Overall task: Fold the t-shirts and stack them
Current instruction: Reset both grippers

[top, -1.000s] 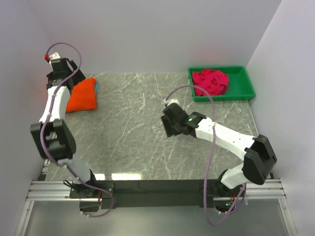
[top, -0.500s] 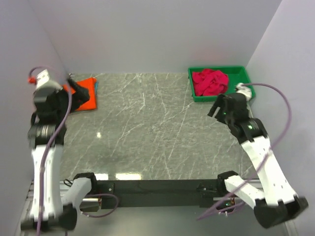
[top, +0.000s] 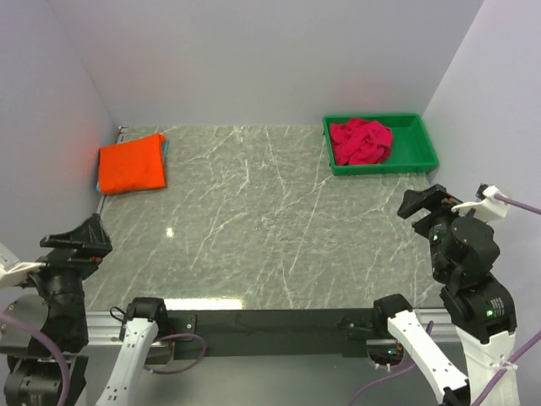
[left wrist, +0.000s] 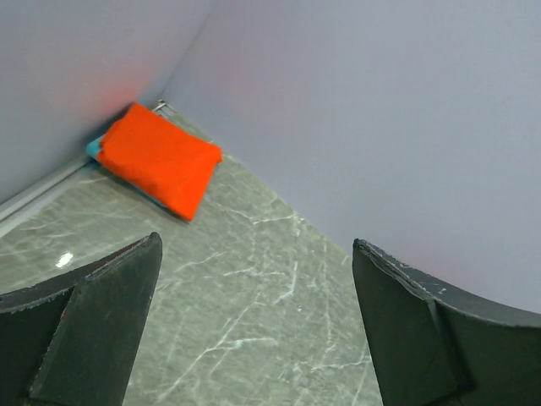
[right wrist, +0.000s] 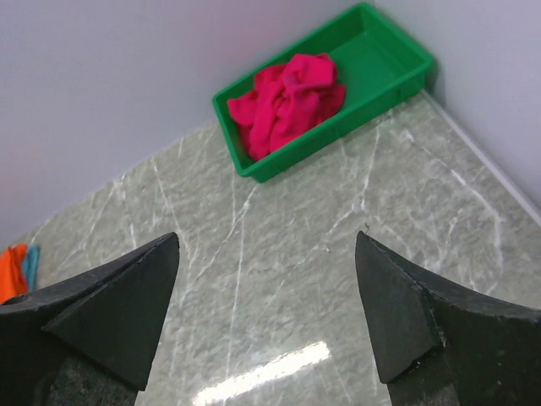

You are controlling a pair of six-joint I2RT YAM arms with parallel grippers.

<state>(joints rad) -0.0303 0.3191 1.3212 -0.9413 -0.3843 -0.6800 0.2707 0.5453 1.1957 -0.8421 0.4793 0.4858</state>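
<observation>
Marble-patterned grey-green table (top: 254,220) serves as the reference for all positions below.

1. Orange t-shirt (top: 132,164): folded to a flat rectangle at the far-left corner of the table, next to the left wall. It lies on top of a turquoise t-shirt (left wrist: 92,150), of which only a thin strip shows along the edge.
2. Crimson t-shirt (top: 360,140): unfolded and bunched up inside the green bin (top: 425,145), which stands at the far-right corner of the table. The shirt fills the left half of the bin.
3. Left gripper (left wrist: 258,245): raised above the near-left corner of the table, well apart from the orange t-shirt. The jaws stand wide apart and nothing is between them.
4. Right gripper (right wrist: 267,240): raised above the right edge of the table, on the near side of the bin. The jaws are spread fully and hold nothing.

Neither gripper touches any cloth or the table surface.
</observation>
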